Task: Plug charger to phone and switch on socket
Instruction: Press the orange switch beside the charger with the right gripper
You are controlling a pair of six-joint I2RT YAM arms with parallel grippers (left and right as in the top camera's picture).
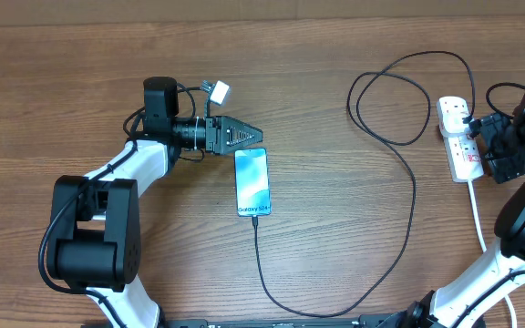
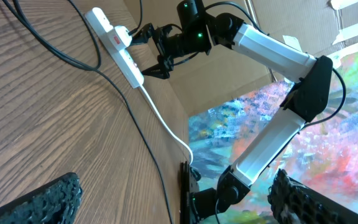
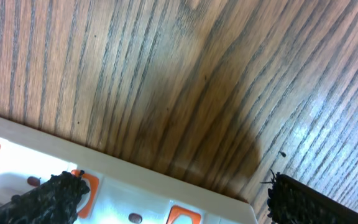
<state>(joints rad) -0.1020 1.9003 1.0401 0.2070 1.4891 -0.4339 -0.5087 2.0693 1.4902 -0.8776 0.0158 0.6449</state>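
Note:
The phone (image 1: 252,180) lies flat mid-table with its light blue screen lit. The charger's black cable (image 1: 414,196) runs from its connector at the phone's near edge (image 1: 256,217), loops round the right, and ends at the white plug (image 1: 464,111) in the white socket (image 1: 454,146). My left gripper (image 1: 255,135) hovers just beyond the phone's far edge, turned on its side, and its fingers are wide apart in the left wrist view (image 2: 173,205). My right gripper (image 1: 486,150) is open at the socket's right edge. Its left finger is at an orange switch (image 3: 82,183).
The socket's thick white cord (image 1: 478,214) runs toward the near right edge. The left wrist view shows the socket (image 2: 120,46), the black cable (image 2: 148,149) and the right arm across the table. A cardboard wall stands behind the table.

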